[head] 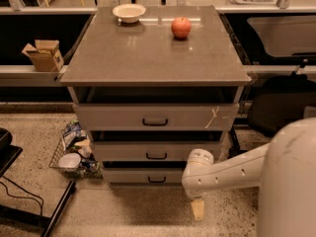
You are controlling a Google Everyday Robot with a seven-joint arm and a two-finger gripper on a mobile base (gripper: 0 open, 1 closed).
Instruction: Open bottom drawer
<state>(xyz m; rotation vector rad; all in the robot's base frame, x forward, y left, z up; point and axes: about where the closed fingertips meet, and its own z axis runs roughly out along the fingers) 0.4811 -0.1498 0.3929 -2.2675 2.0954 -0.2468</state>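
Observation:
The bottom drawer (133,176) is the slimmest grey front, lowest of three in the cabinet, with a small black loop handle (157,179). A dark gap shows above its front panel. My white arm reaches in from the right, its wrist (198,171) overlapping the drawer's right end. The gripper (197,209) hangs downward over the floor, below and to the right of the handle, touching nothing I can see.
A white bowl (129,12) and a red apple (181,27) sit on the cabinet top (148,53). A wire basket of clutter (74,154) stands on the floor to the left, a cardboard box (43,55) on a shelf, a dark office chair (281,107) to the right.

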